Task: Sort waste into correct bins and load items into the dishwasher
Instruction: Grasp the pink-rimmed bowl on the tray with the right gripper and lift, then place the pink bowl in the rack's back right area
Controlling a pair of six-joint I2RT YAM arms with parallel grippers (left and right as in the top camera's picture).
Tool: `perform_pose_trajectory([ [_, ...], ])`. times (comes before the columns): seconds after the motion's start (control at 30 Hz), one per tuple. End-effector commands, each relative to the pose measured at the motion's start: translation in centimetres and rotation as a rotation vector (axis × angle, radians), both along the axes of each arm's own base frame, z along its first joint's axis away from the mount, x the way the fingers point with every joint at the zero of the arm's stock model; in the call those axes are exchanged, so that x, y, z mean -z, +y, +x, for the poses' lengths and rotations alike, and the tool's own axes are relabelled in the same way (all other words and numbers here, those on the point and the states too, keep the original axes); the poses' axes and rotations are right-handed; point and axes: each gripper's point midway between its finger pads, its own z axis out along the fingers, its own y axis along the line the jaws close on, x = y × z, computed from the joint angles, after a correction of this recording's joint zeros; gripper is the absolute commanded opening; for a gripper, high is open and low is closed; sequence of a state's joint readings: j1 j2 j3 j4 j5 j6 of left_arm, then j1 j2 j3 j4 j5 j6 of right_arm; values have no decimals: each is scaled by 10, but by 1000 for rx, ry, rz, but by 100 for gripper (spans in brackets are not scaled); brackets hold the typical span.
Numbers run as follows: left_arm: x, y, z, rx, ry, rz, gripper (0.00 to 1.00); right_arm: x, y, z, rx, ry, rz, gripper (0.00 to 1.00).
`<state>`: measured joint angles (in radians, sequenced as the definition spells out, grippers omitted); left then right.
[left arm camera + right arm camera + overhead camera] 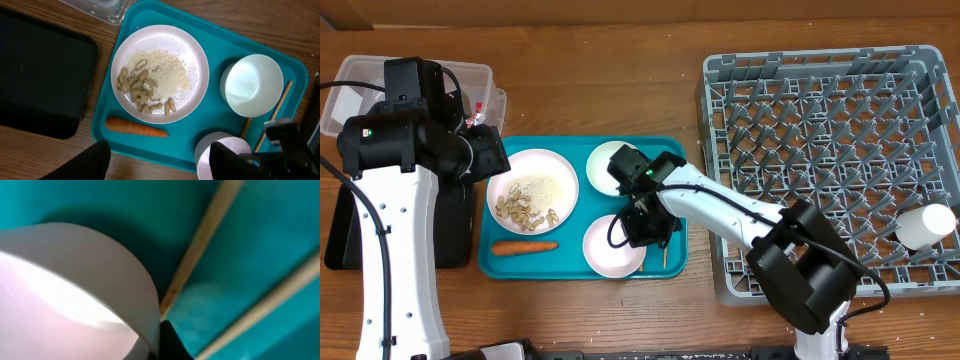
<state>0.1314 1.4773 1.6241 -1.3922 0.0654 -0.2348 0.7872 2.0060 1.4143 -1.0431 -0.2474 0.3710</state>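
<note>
black tray (40,75) lies at the far left of the bench (620,90), with the clear tub (475,75) behind it, partly under the left arm. the left fingers (90,162) are spread wide with nothing between them, hanging high over the back left corner of the teal tray (215,50). just behind the carrot, the white plate (195,97) holds rice (167,70) and nuts (137,87), none of it binned yet. tipped on the way up, it would likely scatter loose grains. further right stand the white bowl (252,85) and the pink bowl (608,250). the right fingers (172,340) are down low, right against the pink bowl's rim and beside the two chopsticks (200,250), which lie flat on the teal tray. only one dark tip shows, so i cannot tell whether they are open or closed. the main risk is here, i judge. the sticks are thin and lie flush, so a pinch could miss, catch only one, or roll them away. a tip that snags the rim could shove or tip the bowl. both arms are over the same tray, so a reach from either side could bring them together. on the right, the grey rack (820,160) holds only the white cup (928,225), near its right edge.
</note>
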Motion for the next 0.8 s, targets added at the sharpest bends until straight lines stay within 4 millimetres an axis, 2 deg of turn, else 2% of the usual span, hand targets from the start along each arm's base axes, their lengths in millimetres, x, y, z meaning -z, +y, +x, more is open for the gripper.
perform_pose_trajectory([
  [0.0, -6, 3, 0, -20, -15, 10, 66, -30, -6, 24, 34, -82, 9, 4],
  [0.03, -6, 3, 0, -20, -16, 9, 66, -42, -9, 32, 46, -117, 8, 4],
  [0.07, -6, 3, 0, -20, -16, 9, 66, -70, -18, 49, 70, -201, -2, 4],
  [0.13, -6, 3, 0, -20, -15, 10, 66, -105, -38, 71, 111, -324, -46, 4],
  [0.17, -6, 3, 0, -20, -15, 10, 66, -141, -66, 93, 166, -459, -113, 4],
  [0.23, -6, 3, 0, -20, -15, 10, 66, -178, -105, 115, 247, -606, -199, 4],
  [0.27, -6, 3, 0, -20, -15, 10, 66, -189, -119, 121, 277, -654, -231, 4],
  [0.33, -6, 3, 0, -20, -16, 10, 66, -218, -168, 136, 378, -781, -353, 4],
  [0.4, -6, 3, 0, -21, -16, 10, 66, -234, -206, 143, 458, -846, -452, 4],
  [0.53, -6, 3, 1, -20, -17, 10, 66, -259, -295, 153, 697, -940, -684, 4],
  [0.67, -6, 3, 0, -20, -16, 10, 66, -284, -378, 153, 970, -1041, -877, 4],
  [0.7, -6, 3, 0, -20, -16, 10, 66, -289, -390, 153, 1008, -1062, -909, 4],
  [0.73, -6, 3, 0, -20, -16, 10, 66, -300, -419, 148, 1100, -1110, -1000, 4],
  [0.77, -6, 3, 1, -20, -17, 10, 66, -305, -433, 145, 1142, -1131, -1053, 4],
])
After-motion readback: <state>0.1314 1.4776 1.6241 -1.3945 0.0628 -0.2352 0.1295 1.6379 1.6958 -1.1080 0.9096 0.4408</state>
